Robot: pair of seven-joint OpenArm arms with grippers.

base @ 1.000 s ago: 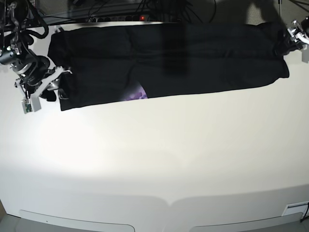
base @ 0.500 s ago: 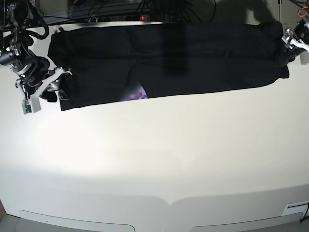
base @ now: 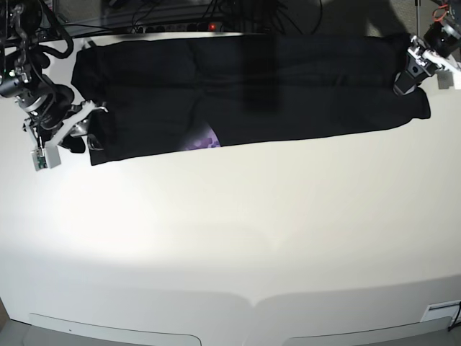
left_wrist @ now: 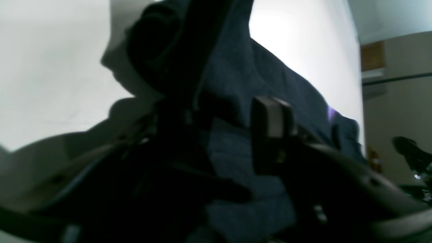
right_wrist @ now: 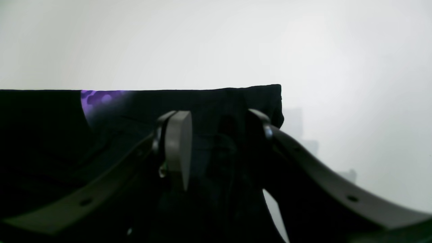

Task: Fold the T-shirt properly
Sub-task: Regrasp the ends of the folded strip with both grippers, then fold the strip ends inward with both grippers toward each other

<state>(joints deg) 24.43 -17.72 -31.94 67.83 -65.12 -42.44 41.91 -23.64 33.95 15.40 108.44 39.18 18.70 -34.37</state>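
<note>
Left gripper (base: 408, 77): sits at the upper right of the base view, on the right end of the shirt. In the left wrist view one finger (left_wrist: 270, 128) stands pale against the cloth while the other side is lost in dark folds; fabric is bunched up between and around them, and the jaws are still about half open, closing on a fold of the shirt.

Right gripper (base: 85, 126): sits at the left edge of the base view, at the shirt's left end. In the right wrist view its two fingers (right_wrist: 177, 148) stand a little apart with black cloth filling the gap between them; whether they actually pinch the cloth I cannot tell.

T-shirt (base: 252, 90): a long black band stretched flat across the top of the base view, from the right gripper on the left to the left gripper on the right. Its lower edge runs nearly straight, slanting slightly up toward the right. At the left end the corner by the gripper hangs lower than the rest.

Purple print (base: 203, 141): a small patch peeks out at the shirt's lower edge, left of centre. It also shows at the upper left of the right wrist view (right_wrist: 98, 99), and as a sliver at the right in the left wrist view (left_wrist: 332, 113).

Table (base: 230, 245): white and brightly lit, filling the lower part of the base view below the shirt.

Cables (base: 173, 21): dark, along the top edge behind the shirt, with a small red light (base: 212, 27) among them.
</note>
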